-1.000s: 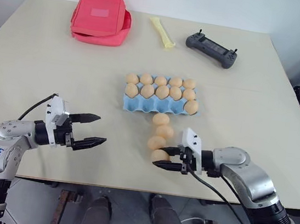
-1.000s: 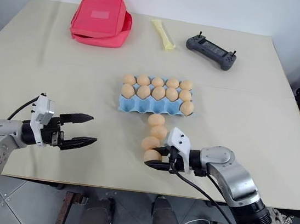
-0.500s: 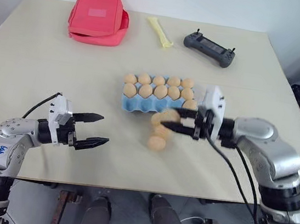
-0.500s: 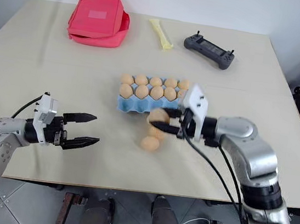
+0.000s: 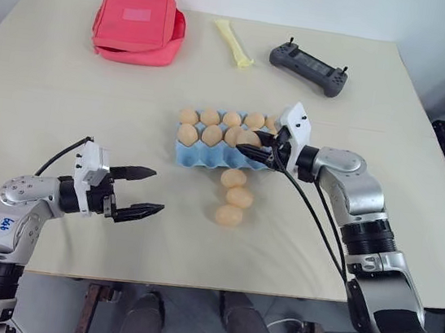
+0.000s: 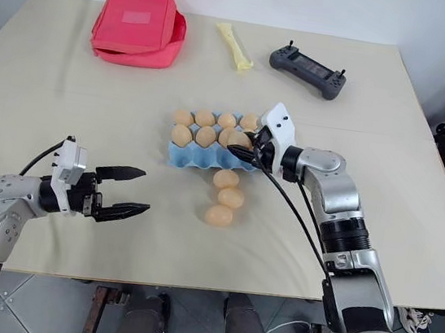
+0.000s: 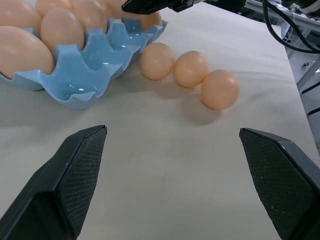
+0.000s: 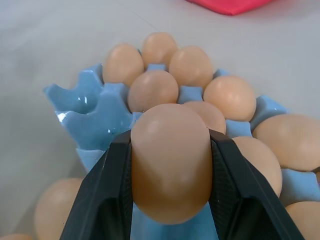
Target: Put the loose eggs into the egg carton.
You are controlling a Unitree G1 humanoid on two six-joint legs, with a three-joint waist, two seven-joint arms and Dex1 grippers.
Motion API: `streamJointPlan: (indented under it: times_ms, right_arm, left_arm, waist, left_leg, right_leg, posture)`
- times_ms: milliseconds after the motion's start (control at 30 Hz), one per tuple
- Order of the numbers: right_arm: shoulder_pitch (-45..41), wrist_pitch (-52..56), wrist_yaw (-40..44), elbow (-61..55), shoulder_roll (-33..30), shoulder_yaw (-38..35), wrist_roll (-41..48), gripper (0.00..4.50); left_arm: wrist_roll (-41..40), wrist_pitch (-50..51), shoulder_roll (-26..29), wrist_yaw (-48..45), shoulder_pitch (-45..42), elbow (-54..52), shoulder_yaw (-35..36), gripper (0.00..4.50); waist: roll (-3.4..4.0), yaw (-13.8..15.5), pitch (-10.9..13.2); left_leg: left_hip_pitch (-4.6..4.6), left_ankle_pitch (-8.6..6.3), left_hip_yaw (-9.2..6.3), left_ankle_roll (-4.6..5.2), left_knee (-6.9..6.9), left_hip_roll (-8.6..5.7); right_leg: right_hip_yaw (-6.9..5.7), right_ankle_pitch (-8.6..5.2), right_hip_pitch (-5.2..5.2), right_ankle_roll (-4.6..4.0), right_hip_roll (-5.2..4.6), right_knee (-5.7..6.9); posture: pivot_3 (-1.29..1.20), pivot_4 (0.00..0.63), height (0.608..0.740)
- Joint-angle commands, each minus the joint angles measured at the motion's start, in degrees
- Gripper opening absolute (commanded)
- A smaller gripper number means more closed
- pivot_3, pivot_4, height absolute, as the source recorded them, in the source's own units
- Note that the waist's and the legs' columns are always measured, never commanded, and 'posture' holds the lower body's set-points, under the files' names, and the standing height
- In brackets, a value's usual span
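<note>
Right gripper point(image 6: 244, 155) is clamping an egg point(image 8: 170, 162) over the carton's point(image 6: 195, 156) near edge, aiming for an empty cup, while left gripper point(image 6: 131, 190) is hanging open.

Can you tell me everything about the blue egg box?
The egg carton is a light blue moulded tray with round cups and wavy edges, looking like smooth, slightly shiny plastic. It lies flat near the middle of the table. The far cups hold tan eggs; cups in the row nearest the robot are empty except the right-end one. Three loose eggs lie on the table just in front of it. The right gripper holds an egg over it.
</note>
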Motion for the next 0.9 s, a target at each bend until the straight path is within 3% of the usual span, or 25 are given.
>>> streamJointPlan:
  times_ms: [33,167,433,467,633,900]
  right_arm:
    - [-1.5,-2.1,1.5,0.4,-0.1,-1.0,-0.4,1.56]
    - [-1.1,-2.1,2.9,0.1,-1.0,-1.7,-0.4,1.56]
    - [-0.5,-2.3,3.0,-0.2,-1.9,-2.0,-1.1,4.31]
    - [-0.5,-2.3,2.9,-0.3,-1.8,-2.1,-1.2,4.49]
    - [0.5,-0.5,3.7,-5.2,-3.7,-2.3,-0.6,4.49]
    - [9.0,12.6,8.7,-26.6,-12.7,-4.4,7.1,4.49]
  left_arm:
    - [-0.7,-1.2,0.3,0.4,0.8,-2.1,1.7,4.50]
    - [-0.8,-1.5,0.3,0.7,1.2,-2.2,2.0,4.50]
    - [-0.6,-1.7,0.1,0.9,0.2,-1.4,1.3,4.50]
    - [-0.6,-1.8,0.1,0.8,0.0,-1.2,1.3,4.50]
    - [-0.4,-2.1,0.0,0.5,-0.8,-0.4,0.8,4.50]
    - [-0.1,-2.5,0.1,-0.4,-1.3,0.6,0.2,4.50]
  waist:
    - [0.00,0.0,0.0]
    - [0.01,0.0,0.0]
    - [0.01,-0.1,0.0]
    - [0.01,-0.1,0.0]
    - [0.01,0.0,0.0]
    - [0.02,0.3,0.0]
  left_leg:
    - [0.00,0.00,0.00,0.00,0.00,0.00]
    - [0.02,0.01,-0.01,0.01,0.04,0.00]
    - [0.03,0.03,-0.01,0.01,0.06,0.00]
    - [0.03,0.03,-0.01,0.01,0.06,0.00]
    - [0.03,0.03,-0.01,0.01,0.06,-0.01]
    - [0.03,0.02,-0.04,0.01,0.06,0.00]
  right_leg:
    - [0.00,0.00,0.00,0.00,0.00,0.01]
    - [0.00,0.00,0.00,0.00,0.00,0.11]
    - [0.00,0.00,0.00,0.00,0.00,0.16]
    - [0.00,0.00,0.00,0.00,0.01,0.16]
    - [0.00,0.00,0.00,0.00,0.01,0.16]
    - [-0.03,-0.03,0.02,0.00,0.01,0.14]
  posture:
    - [0.00,0.150,0.740]
    - [0.00,0.150,0.740]
    - [0.00,0.150,0.740]
    - [0.00,0.150,0.740]
    - [0.00,0.150,0.740]
    - [0.00,0.150,0.740]
